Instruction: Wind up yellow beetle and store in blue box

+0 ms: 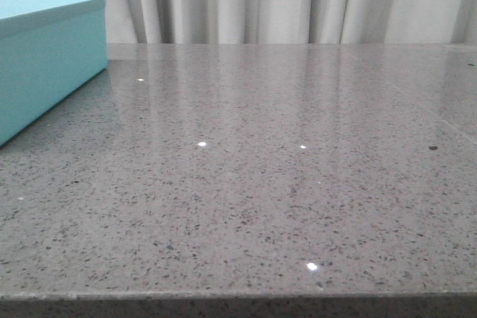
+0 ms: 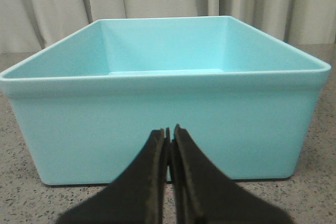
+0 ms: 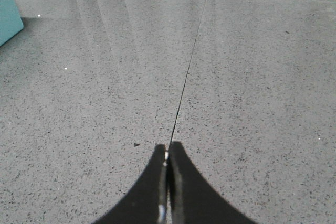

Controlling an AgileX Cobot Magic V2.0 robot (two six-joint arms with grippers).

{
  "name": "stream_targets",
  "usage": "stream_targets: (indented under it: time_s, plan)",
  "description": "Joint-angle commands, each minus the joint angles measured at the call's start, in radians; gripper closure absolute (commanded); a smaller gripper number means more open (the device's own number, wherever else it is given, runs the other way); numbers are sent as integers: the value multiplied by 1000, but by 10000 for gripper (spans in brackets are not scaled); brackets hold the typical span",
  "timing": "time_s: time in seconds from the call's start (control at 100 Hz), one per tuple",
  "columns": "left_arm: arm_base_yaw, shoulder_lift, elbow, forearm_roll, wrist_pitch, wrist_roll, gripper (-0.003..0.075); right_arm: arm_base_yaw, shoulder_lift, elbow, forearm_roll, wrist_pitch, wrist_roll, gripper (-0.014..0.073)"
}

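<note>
1. Across the whole front view runs one grey speckled tabletop (image 1: 283,184), glossy, with a few bright glints of light on it; one thin seam (image 3: 186,72) crosses it in the right wrist view, and pale pleated curtains (image 1: 298,1) hang behind its far edge.
2. On the robot's left side of that tabletop stands one blue box (image 1: 45,57), light turquoise, with flat matte walls and a rounded rim. The left wrist view looks over its near wall (image 2: 168,124) into the open top; the part of the floor that shows is bare, but the near wall hides the rest of the inside. One corner of the same box shows at the edge of the right wrist view (image 3: 8,14).
3. One left gripper (image 2: 169,129) hangs just before the box's near wall, its two dark fingers (image 2: 152,166) pressed together at the tips with nothing between them.
4. One right gripper (image 3: 167,153) sits over bare tabletop, on the seam and well apart from the box, its two fingers (image 3: 184,182) likewise closed on nothing.
5. No view shows the yellow beetle, so its place cannot be told.
</note>
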Motion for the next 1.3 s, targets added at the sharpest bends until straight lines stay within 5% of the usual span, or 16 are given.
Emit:
stream_targets:
  time_s: [0.0, 0.83, 1.29]
  plan:
    - [-4, -32, 21, -3, -70, -8, 739, -2, 12, -26, -22, -79, -8, 662]
    - [-4, -32, 21, -3, -70, -8, 739, -23, 1, -20, -42, -104, -8, 662]
    - [-4, -32, 21, -3, -70, -8, 739, -289, -166, 330, 59, -792, -60, 662]
